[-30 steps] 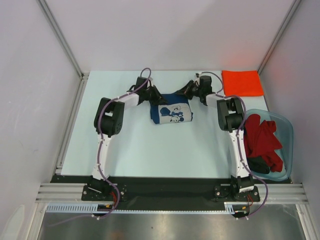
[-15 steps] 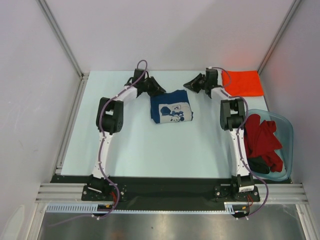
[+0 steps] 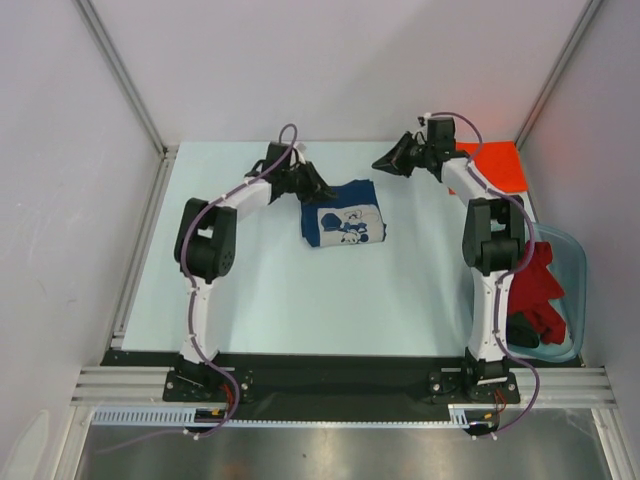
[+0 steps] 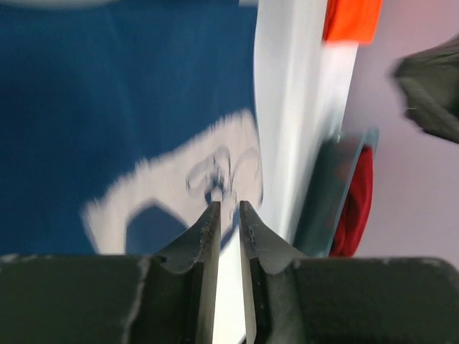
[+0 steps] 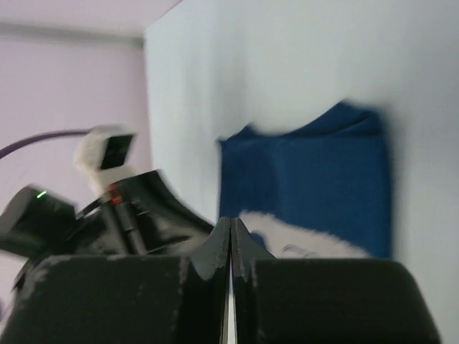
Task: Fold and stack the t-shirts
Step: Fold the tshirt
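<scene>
Pale bench (image 3: pixel 280 290). Folded navy t-shirt (image 3: pixel 343 225) just right of left claw (image 3: pixel 320 189). Orange t-shirt (image 3: pixel 500 165) right of right claw (image 3: pixel 380 163). Tub (image 3: pixel 570 300) nearer, seemingly on bench edge.

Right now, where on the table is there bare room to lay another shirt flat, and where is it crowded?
Bare: the wide near strip between the navy shirt and the arm bases, and the left side beyond the left arm. Crowded: the far right, with the orange shirt and the tub.
</scene>
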Robot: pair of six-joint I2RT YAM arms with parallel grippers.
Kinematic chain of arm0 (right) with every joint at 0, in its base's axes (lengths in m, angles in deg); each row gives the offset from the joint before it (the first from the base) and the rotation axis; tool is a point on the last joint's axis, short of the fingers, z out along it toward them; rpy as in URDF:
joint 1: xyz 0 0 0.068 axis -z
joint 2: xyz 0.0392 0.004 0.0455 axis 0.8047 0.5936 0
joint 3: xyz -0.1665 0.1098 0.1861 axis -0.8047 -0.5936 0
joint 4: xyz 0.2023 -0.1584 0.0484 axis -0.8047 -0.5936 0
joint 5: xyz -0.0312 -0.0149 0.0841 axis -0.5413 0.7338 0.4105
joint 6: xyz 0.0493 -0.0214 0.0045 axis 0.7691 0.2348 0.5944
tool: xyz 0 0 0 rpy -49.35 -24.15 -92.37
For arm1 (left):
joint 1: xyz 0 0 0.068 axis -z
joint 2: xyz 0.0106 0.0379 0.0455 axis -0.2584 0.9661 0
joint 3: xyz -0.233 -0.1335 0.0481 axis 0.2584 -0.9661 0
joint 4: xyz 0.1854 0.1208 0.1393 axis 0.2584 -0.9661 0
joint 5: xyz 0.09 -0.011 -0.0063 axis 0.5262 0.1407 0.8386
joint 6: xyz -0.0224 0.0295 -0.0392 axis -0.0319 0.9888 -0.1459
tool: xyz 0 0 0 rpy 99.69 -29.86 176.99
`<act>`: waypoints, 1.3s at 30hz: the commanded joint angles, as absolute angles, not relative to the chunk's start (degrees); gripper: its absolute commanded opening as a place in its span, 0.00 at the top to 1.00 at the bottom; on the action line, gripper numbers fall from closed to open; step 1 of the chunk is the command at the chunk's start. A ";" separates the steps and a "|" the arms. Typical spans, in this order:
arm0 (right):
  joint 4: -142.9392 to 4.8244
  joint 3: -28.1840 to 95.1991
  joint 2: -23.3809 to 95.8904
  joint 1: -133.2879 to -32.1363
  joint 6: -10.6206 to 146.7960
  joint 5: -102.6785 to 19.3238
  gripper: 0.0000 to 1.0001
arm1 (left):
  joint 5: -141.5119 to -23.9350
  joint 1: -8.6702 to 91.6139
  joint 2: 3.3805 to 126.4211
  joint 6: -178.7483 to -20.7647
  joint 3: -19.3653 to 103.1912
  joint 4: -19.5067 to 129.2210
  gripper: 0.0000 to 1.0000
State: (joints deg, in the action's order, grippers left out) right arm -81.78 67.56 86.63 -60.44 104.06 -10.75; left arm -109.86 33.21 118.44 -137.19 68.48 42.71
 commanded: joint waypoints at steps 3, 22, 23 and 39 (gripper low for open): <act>-69.01 49.57 80.42 -64.57 107.14 -0.10 1.00 | -112.96 33.96 109.91 -136.26 53.54 48.10 0.82; -82.34 41.97 76.48 -63.50 91.42 -1.68 1.00 | -107.51 31.67 101.39 -125.44 45.69 38.87 0.82; -82.61 42.33 75.59 -64.13 91.77 -1.68 1.00 | -107.86 31.93 100.42 -125.53 44.99 38.95 0.81; -76.08 32.67 80.69 -64.15 92.15 -3.69 1.00 | -103.56 31.50 104.02 -128.00 37.15 40.55 0.80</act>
State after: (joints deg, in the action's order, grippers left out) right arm -73.28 34.25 80.08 -67.65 97.04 -1.31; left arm -108.15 32.53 103.71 -130.24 36.40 43.52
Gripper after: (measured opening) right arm 0.009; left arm 0.198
